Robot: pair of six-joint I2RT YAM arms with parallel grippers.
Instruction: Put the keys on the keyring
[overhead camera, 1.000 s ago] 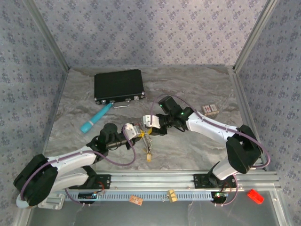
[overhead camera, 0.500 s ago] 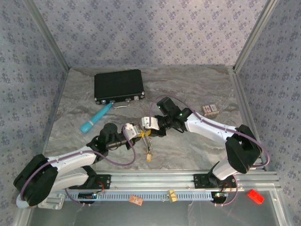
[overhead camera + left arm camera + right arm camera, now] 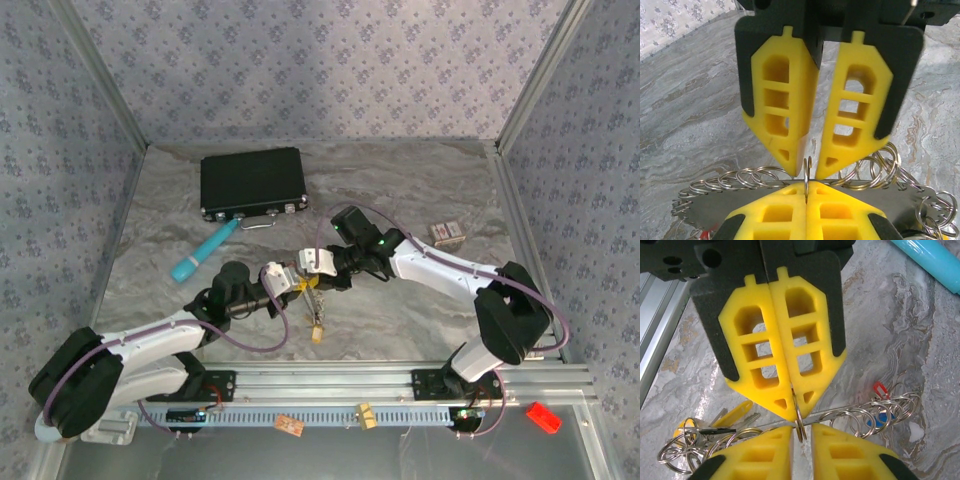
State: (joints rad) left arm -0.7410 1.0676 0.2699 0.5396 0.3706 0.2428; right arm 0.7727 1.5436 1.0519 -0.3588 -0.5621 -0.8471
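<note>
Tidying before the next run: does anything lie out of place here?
Yes. A small red object, a brownish tag and a tan piece lie on the near ledge, outside the front rail, off the marble table where the work happens.

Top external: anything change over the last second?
The right claw edged slightly left, closer to the left claw. Nothing was taken or released: the left claw stays shut on a small ring, and the right claw's jaws sit a little apart around it. The left arm, hanging keys, black case and teal tube are unchanged.
</note>
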